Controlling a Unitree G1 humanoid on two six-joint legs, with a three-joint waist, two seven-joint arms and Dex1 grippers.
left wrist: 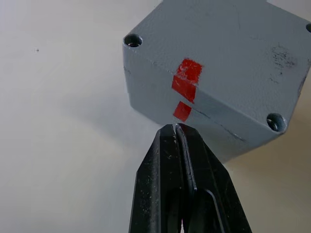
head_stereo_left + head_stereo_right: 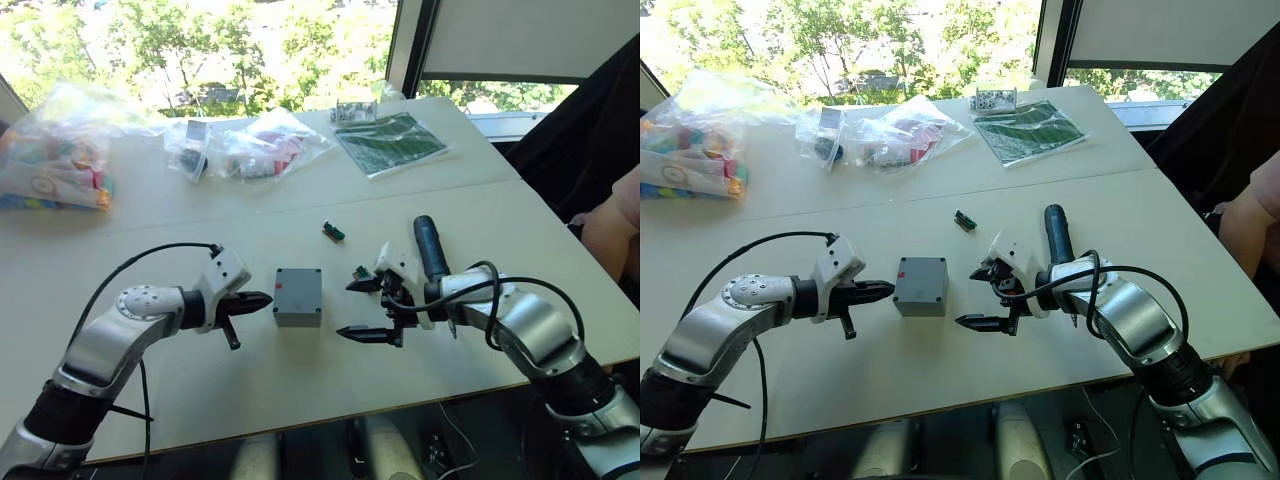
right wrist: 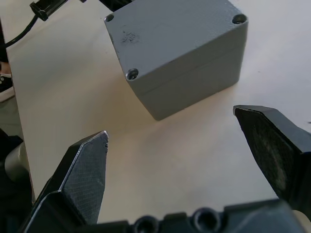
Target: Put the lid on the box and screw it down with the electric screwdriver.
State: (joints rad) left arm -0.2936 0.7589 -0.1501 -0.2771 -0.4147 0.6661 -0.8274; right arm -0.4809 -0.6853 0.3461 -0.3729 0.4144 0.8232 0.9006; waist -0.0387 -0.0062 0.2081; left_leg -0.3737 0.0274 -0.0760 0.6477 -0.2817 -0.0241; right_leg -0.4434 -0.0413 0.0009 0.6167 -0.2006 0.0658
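**Lid seated on box, grippers on either side**

Clear plastic bags (image 2: pixel 250 145), a green circuit board (image 2: pixel 390 142) and a small connector (image 2: pixel 333 231) lie farther back on the table (image 2: pixel 180 390). The electric screwdriver (image 2: pixel 431 248) lies beside the right arm. The box (image 2: pixel 298 296), lid (image 3: pixel 170 34) on top, stands between the grippers. The left gripper (image 2: pixel 262 299), jaws closed, points at its red-marked side. The right gripper (image 2: pixel 352 309), jaws wide apart, faces the opposite side, not touching.

My head's two eyes look forward and down across the table (image 2: pixel 300 390), window along the frame's top. Left wrist camera sits very close on the box (image 1: pixel 218 73), along my left gripper (image 1: pixel 176 127). Right wrist camera views that same box from the opposite side, slightly farther back.
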